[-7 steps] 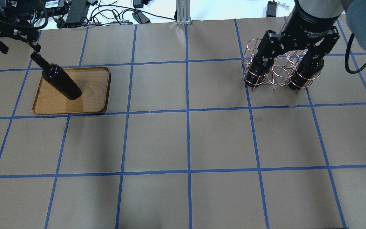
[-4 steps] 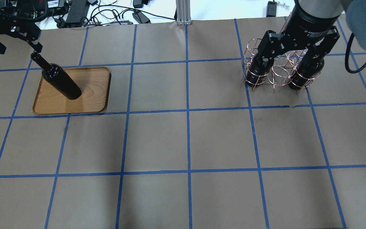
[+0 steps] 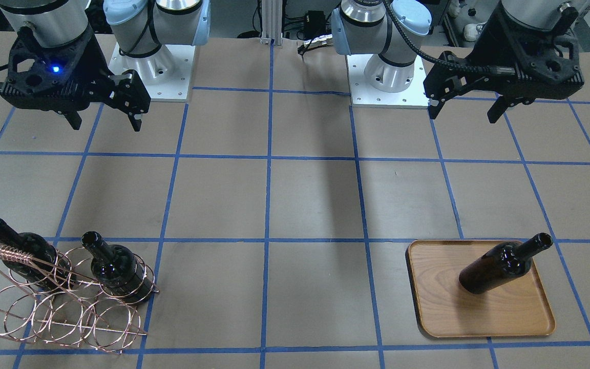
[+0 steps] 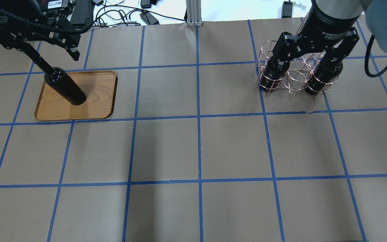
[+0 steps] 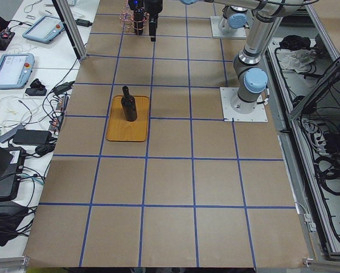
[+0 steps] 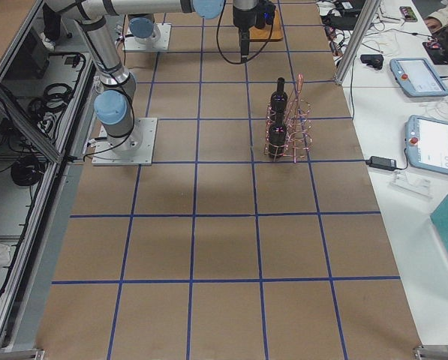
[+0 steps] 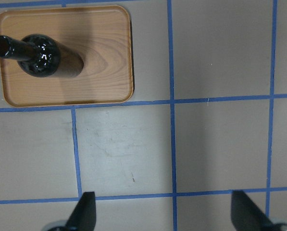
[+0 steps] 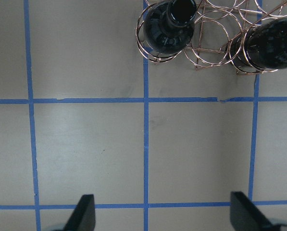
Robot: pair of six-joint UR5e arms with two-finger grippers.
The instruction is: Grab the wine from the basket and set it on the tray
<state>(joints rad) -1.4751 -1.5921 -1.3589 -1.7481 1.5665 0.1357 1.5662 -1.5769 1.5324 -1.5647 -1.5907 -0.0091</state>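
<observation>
Left gripper [image 3: 461,115], fingers apart, slid rightward at overhead's upper left; 1 dark glass wine bottle [image 3: 500,266] stands on light-brown wooden tray [image 3: 443,312] at front view's lower right, 2 more bottles [image 3: 116,271] wait in copper wire basket [image 3: 59,307], right gripper [image 3: 105,125] also apart.

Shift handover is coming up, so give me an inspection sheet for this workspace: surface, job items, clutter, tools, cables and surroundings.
Surface: table covered in brown paper with a blue tape grid.
Job's things: one bottle upright on the tray; two bottles upright in the basket.
Clutter: nothing seen.
Grippers: left tool and right tool both open, empty, raised off the table.
Cables: tangle past the table's far edge; one loop hangs near the basket.
Surroundings: pendants on a side bench.
</observation>
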